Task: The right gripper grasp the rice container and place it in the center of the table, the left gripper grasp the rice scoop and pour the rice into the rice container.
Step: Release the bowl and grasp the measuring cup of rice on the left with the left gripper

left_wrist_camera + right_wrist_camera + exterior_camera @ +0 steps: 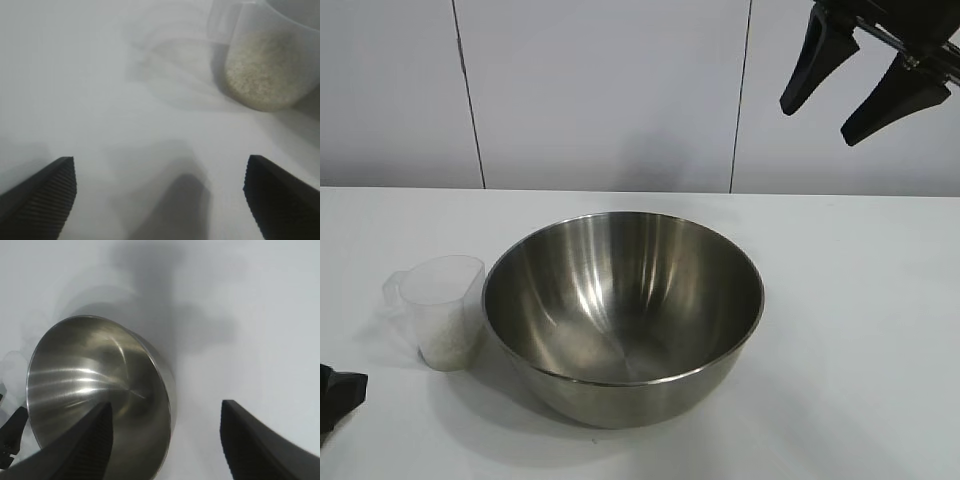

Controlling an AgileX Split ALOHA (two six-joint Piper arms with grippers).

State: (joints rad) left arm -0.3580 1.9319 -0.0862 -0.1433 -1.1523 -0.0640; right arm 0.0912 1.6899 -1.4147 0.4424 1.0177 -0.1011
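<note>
the stainless-steel bowl [623, 315] sits mid-worktop [860, 330], empty; the plastic scoop [442, 310] of rice [262, 70] stands just beside it; light, thin-walled and slippery, best pinched across its sides; left end effector [160, 192] released, low nearby; right end effector [865, 75] released, raised.

A pale panelled wall [600, 90] with dark seams.

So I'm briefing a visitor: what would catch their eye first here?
The big shiny rice container, empty, dominates the middle of the table. Close by its left side stands the small rice scoop with the rice in it. The right end effector hangs open high at the upper right.
</note>
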